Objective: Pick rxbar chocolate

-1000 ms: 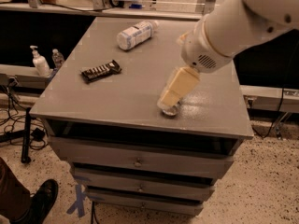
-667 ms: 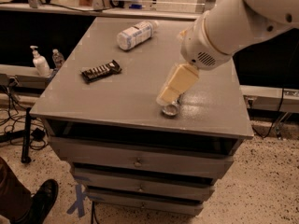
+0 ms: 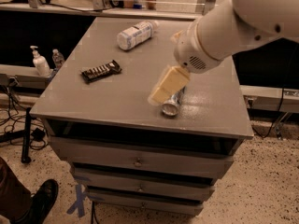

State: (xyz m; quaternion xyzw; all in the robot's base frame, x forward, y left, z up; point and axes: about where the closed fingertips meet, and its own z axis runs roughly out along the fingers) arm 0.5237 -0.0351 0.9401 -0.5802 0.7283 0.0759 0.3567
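Observation:
The rxbar chocolate (image 3: 101, 71) is a flat black bar with white lettering. It lies on the left part of the grey cabinet top (image 3: 112, 101). My gripper (image 3: 168, 84) hangs from the big white arm above the middle of the top, right of the bar and well apart from it. Its cream-coloured fingers point down and to the left. It sits just over a silver can (image 3: 172, 104) that lies on its side. Nothing shows in the gripper.
A white plastic bottle with a blue label (image 3: 136, 34) lies on its side at the back of the top. A soap dispenser (image 3: 40, 63) and a small bottle (image 3: 58, 58) stand on a ledge to the left. A shoe (image 3: 41, 202) shows at the lower left on the floor.
The gripper has moved a little to the left, away from the can's right side and toward the middle of the top. The bar, can and bottle have not moved.

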